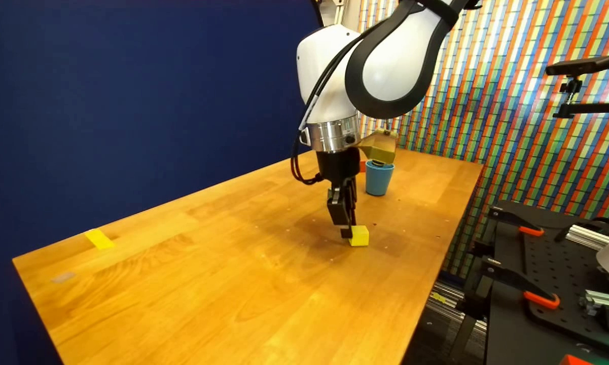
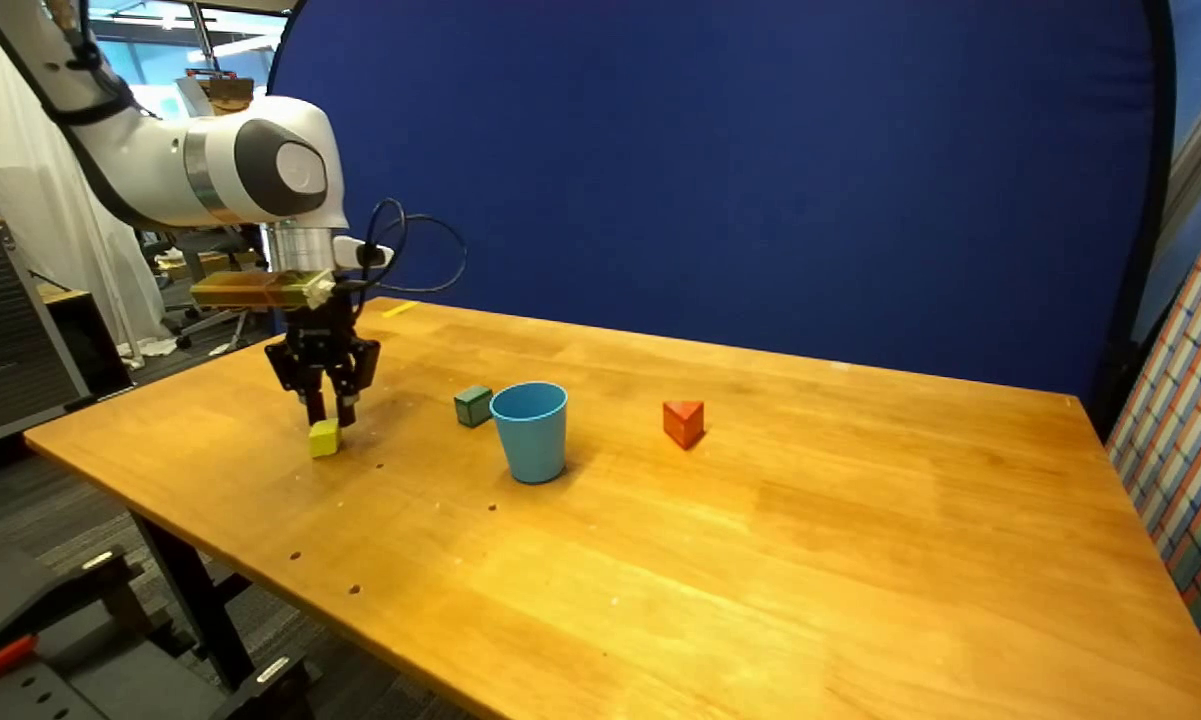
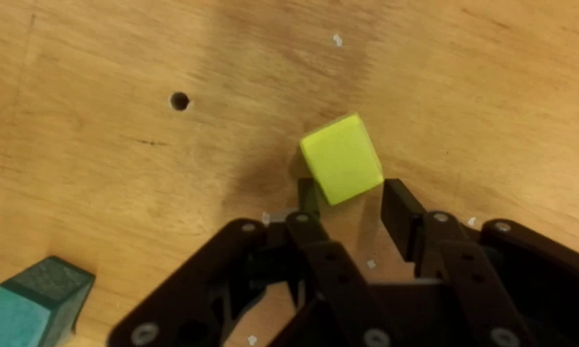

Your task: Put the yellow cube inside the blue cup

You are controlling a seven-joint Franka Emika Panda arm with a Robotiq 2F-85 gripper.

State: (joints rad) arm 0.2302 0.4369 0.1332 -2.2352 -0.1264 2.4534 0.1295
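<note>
A blue backdrop (image 2: 740,180) stands behind the wooden table (image 2: 860,560) in both exterior views; the table crosses the lower part of each frame. The white robot arm (image 1: 329,76) reaches down from the top of the frame, right of centre, in an exterior view; an amber-coloured piece (image 2: 255,290) sits on its wrist. The gripper (image 3: 351,196) points down, low over the table; in the wrist view it enters from the bottom edge, right of centre. Its two fingers stand apart, a clear gap between the tips. The blue cup (image 2: 533,440) is upright, in an exterior view left of centre and a little below mid-frame, well apart from the gripper. The red block (image 2: 682,424), roughly triangular in outline, sits to the right of the cup in the same frame. The green block (image 2: 474,406) sits just left of the cup there, and at lower left in the wrist view. The yellow cube (image 3: 342,159) is on the table, outside the cup: near frame centre in the wrist view, turned at an angle to the fingers, its lower corner at the opening between the tips; contact with either finger cannot be told. A small round hole (image 3: 179,101) in the table shows at upper left of the wrist view.
</note>
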